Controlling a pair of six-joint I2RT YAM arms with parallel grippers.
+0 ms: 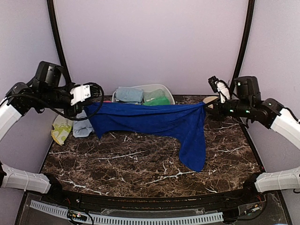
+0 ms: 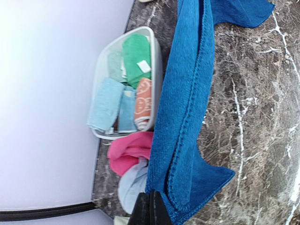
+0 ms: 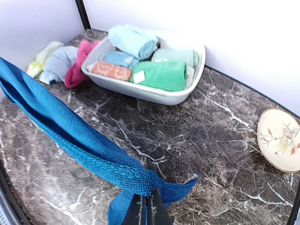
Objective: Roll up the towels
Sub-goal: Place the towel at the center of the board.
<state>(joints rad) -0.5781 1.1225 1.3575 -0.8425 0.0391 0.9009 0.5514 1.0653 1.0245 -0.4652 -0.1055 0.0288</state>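
A long royal blue towel (image 1: 150,119) hangs stretched in the air between my two grippers above the marble table (image 1: 140,164). My left gripper (image 1: 90,108) is shut on its left end; in the left wrist view (image 2: 151,206) the towel (image 2: 187,103) runs away from the jaws. My right gripper (image 1: 206,109) is shut on the right end, and a long corner droops down to the table. In the right wrist view (image 3: 146,206) the jaws pinch the towel's hem (image 3: 93,150). A pink towel (image 2: 129,152) and a pale blue towel (image 2: 131,185) lie at the back left.
A white oval tub (image 1: 164,93) holding several rolled towels stands at the back centre, also shown in the right wrist view (image 3: 145,89). A round tan patterned plate (image 3: 281,138) lies at the back right. A pale yellow-green cloth (image 1: 61,129) lies at the far left edge.
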